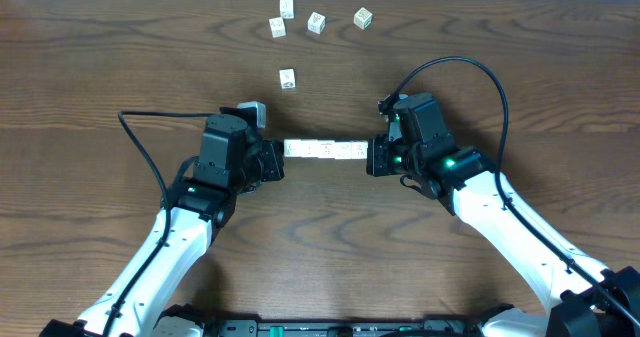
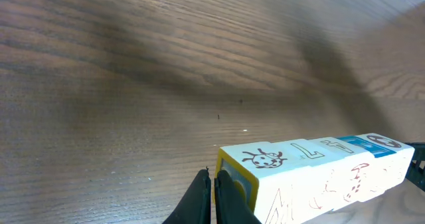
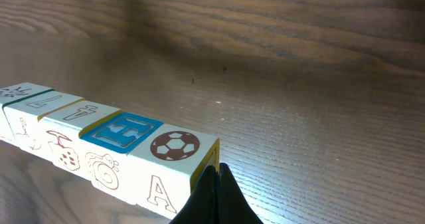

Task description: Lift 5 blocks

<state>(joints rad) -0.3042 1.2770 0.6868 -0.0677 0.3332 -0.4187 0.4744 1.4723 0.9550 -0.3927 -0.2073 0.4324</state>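
While the left gripper and right gripper, fingers pressed together, butt its ends, I count five blocks in one row, five loose blocks beyond.

**Block markings: one clear letter, the rest doubtful**

In my right wrist view, the end block shows a brown capital "A" on its side face and a football sign on top. The second block has a raised letter on a blue top face. I read it as "H", lying sideways. In my left wrist view, the near block carries a ladybird drawing on top. Its neighbour bears an outlined character, either "7" or "L"; I cannot tell which. In the overhead view, the marks on the loose blocks are too small for me to read.
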